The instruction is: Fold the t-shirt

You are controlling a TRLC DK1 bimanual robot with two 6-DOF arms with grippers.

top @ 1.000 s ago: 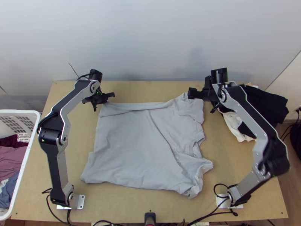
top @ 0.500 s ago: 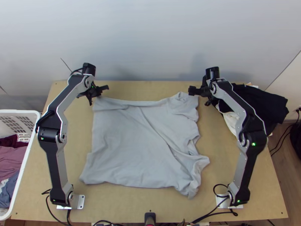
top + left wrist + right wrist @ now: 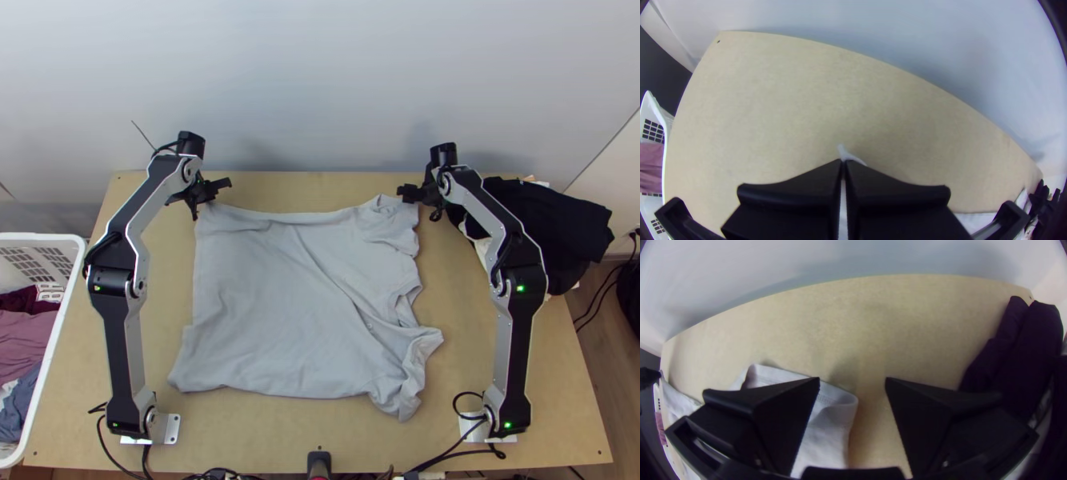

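Currently, the shirt (image 3: 272, 296) is lying spread out on the bench (image 3: 464, 360), its hem end and its sleeve end facing opposite ways. At the shirt's far hem corner (image 3: 843, 153), the left gripper (image 3: 843, 163) is clenching its jaws on the cloth, only a small tip poking out past them. That scant tip is seemingly offering little purchase, so a brisk lift could be pulling the corner free. At the shirt's far sleeve (image 3: 831, 422), the right gripper (image 3: 852, 384) is holding its jaws wide apart, the sleeve's edge lying partly between them. Here the likeliest trouble is a missed bite: the cloth is sitting mostly towards one finger, so the jaws could be closing on the edge alone or on nothing. If only the left jaws are gripping when the fold is starting, the shirt could be swinging askew, its sleeve end dragging behind. The slanting crease (image 3: 336, 284) across the shirt and the bunched near sleeve (image 3: 400, 384) are also threatening a lumpy fold, since nothing is smoothing them. The dark clothes (image 3: 552, 224) beyond the shirt's sleeve end are lying close to the right gripper, and a wide sweep could be snagging them
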